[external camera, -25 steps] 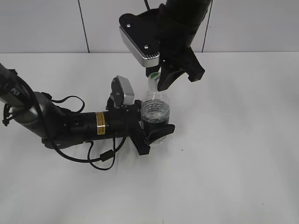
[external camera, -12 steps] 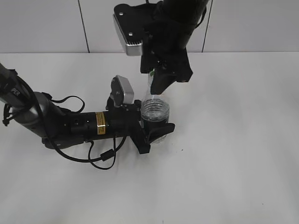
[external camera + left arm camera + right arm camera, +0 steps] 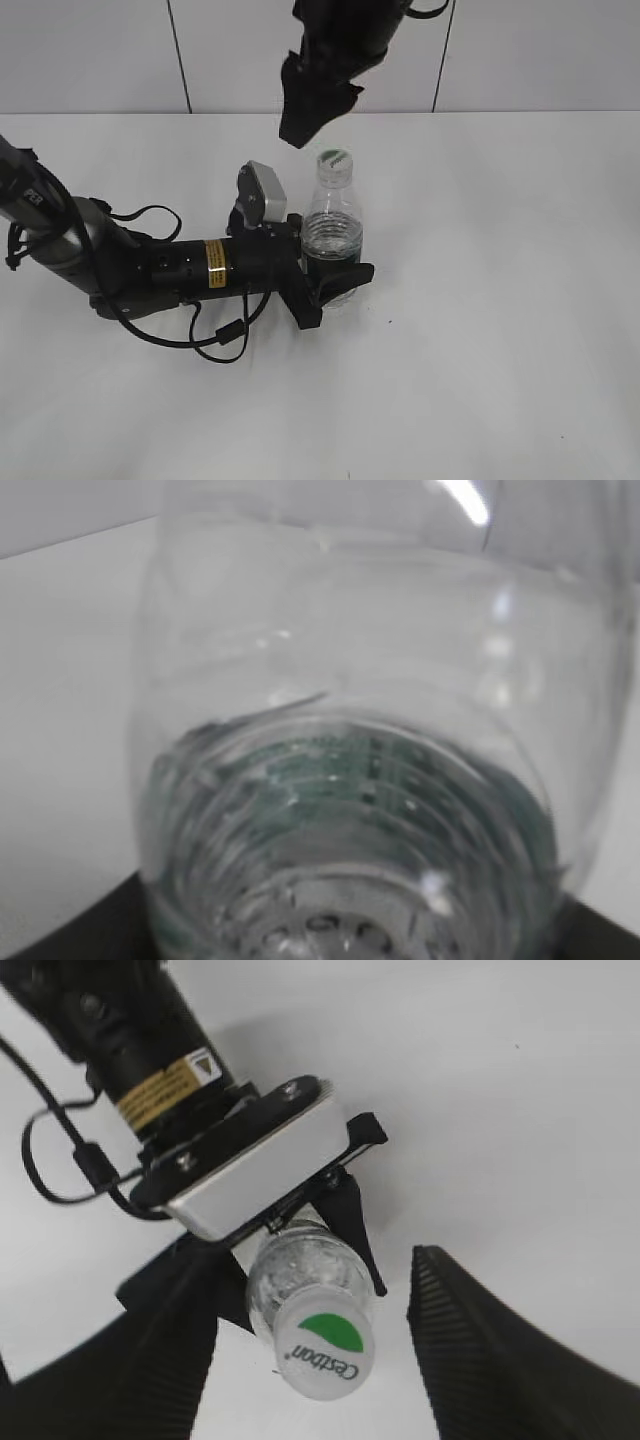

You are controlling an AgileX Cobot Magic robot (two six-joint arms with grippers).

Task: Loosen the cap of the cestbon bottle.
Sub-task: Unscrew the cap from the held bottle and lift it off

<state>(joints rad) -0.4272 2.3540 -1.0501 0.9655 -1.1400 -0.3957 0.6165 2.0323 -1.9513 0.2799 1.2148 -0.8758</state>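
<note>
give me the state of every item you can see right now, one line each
Small clear plastic water bottle: upright on the white table, clamped low down.
Small round white screw cap with green mark: on the bottle's neck, nothing touching it.
Left gripper: shut on the bottle.
Right gripper: open, raised above the cap, fingers clear of it.

You see a white worktop [image 3: 500, 330] that runs back to a pale wall. The cestbon bottle [image 3: 332, 235] stands upright on it, near the middle, with the white cap [image 3: 334, 159] on top. The left arm [image 3: 150, 265] lies low along the worktop on your left side, and its black cable [image 3: 225, 335] loops onto the white top just beside it.
</note>
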